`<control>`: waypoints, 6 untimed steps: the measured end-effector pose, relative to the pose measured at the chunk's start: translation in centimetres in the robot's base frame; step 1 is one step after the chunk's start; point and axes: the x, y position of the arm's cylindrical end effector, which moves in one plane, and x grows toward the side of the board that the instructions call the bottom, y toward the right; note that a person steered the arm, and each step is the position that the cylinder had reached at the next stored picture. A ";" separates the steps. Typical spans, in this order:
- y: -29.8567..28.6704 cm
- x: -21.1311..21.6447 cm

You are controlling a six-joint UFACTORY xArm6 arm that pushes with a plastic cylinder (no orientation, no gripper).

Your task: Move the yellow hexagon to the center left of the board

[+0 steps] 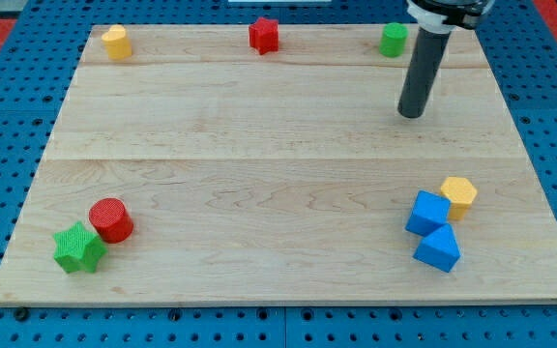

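Note:
The yellow hexagon [459,195] sits near the board's lower right, touching a blue cube [427,213] on its lower left. My tip [411,113] rests on the board in the upper right, well above the yellow hexagon and a little to its left. The rod rises from there toward the view's top. A second yellow block [116,43] stands at the board's top left corner.
A blue block [438,248] lies just below the blue cube. A red cylinder [111,219] and a green star [78,248] touch at the lower left. A red block [264,35] and a green cylinder [393,40] stand along the top edge of the wooden board [259,174].

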 end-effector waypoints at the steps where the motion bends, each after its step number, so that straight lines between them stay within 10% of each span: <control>1: 0.0 1.0; 5: 8.7 14.1; 6: 0.4 13.4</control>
